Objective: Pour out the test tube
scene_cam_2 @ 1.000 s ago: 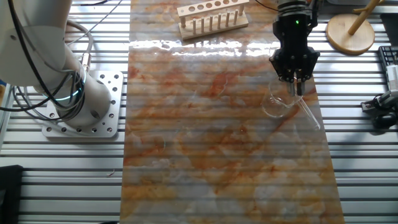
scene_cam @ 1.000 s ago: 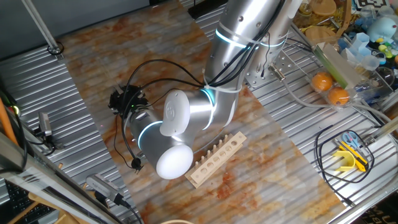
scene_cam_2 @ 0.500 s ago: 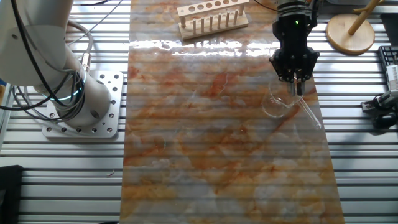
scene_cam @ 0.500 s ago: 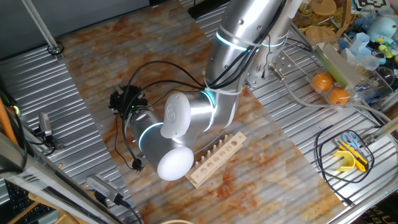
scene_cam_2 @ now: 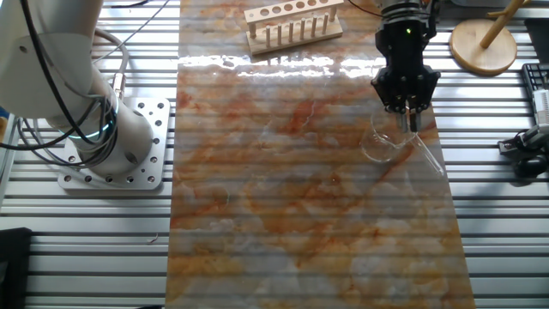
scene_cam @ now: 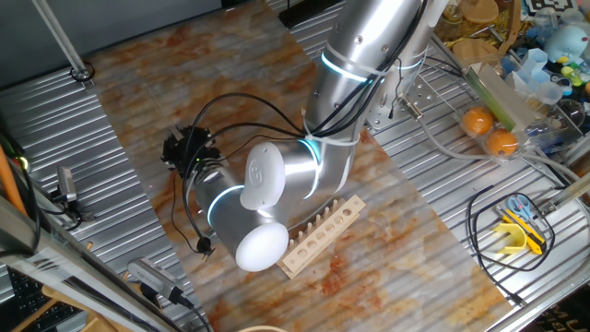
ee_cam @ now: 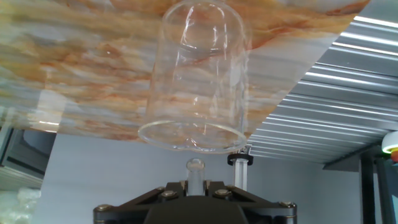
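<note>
Gripping test tube (scene_cam_2: 426, 153), gripper (scene_cam_2: 406, 110) clenched; tube tilted, mouth (ee_cam: 195, 165) at beaker (ee_cam: 198, 81) rim.

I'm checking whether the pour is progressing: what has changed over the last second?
Only the arm has shifted slightly in one fixed view. The gripper stays closed on the test tube, slanted beside the beaker. Beaker and wooden rack have not moved.
</note>
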Robot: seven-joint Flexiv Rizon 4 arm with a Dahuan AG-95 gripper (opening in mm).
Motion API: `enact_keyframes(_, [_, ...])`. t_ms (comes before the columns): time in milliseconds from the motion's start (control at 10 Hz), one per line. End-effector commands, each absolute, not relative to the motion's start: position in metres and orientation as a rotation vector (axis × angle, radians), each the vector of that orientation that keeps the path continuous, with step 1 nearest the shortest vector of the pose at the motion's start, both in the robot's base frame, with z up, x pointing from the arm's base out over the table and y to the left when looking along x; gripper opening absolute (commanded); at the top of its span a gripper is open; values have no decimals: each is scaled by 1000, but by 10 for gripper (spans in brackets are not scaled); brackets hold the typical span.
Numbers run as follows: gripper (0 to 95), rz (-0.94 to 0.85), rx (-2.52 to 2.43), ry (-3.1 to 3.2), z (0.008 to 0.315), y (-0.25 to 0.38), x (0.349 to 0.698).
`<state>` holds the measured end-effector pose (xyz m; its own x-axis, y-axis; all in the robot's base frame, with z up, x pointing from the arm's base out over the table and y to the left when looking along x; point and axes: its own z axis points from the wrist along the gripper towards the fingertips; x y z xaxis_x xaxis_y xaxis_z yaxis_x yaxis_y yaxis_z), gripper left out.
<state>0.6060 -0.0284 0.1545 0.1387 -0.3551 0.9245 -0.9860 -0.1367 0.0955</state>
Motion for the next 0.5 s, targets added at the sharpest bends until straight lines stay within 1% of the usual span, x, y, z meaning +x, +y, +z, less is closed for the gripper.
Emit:
enact_keyframes(100, [0,1004,1625,-1320,155,-29,606])
enact_keyframes(500, [0,1004,1624,-1312,155,-29,606])
